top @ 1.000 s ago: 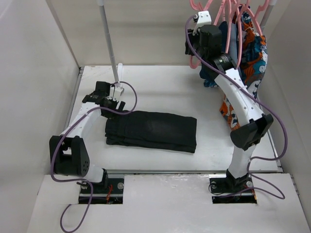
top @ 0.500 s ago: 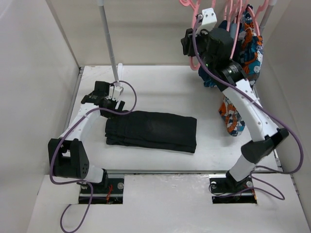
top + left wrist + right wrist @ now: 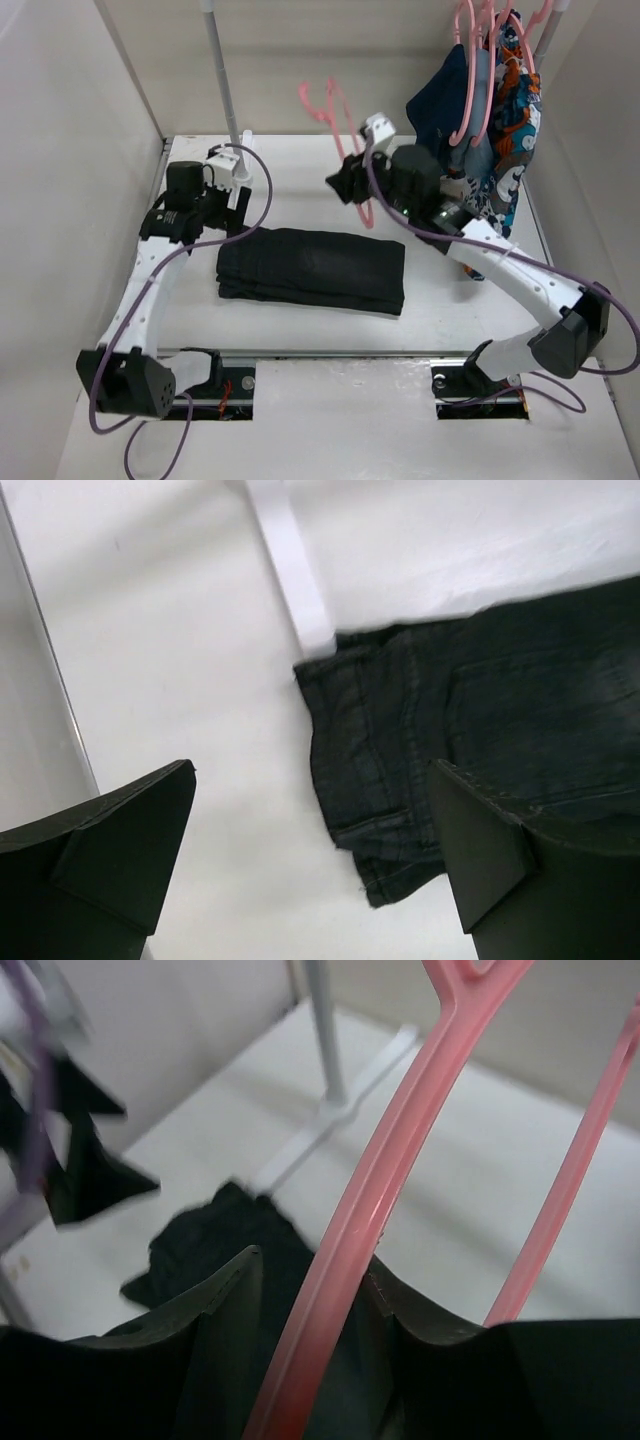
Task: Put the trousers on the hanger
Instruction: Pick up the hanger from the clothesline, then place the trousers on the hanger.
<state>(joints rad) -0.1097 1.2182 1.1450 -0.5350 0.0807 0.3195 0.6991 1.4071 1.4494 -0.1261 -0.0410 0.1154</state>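
The black trousers (image 3: 310,268) lie folded flat on the white table, waist end to the left. My right gripper (image 3: 347,186) is shut on the pink hanger (image 3: 322,103) and holds it in the air above the table, behind the trousers. In the right wrist view the hanger's bar (image 3: 372,1205) runs between the fingers of my right gripper (image 3: 320,1295), with the trousers (image 3: 205,1245) below. My left gripper (image 3: 200,222) is open and empty, hovering over the trousers' left end. In the left wrist view the trousers' corner (image 3: 400,780) lies between the wide-spread fingers of my left gripper (image 3: 310,880).
A rack pole (image 3: 225,90) stands at the back left on a white foot (image 3: 290,570). At the back right, like pink hangers carry a navy garment (image 3: 440,100) and a patterned garment (image 3: 512,130). White walls close in the table on three sides.
My right arm has come away from the rack with the pink hanger, moving left and down towards the middle. My left arm has lifted and shifted slightly left above the trousers' end.
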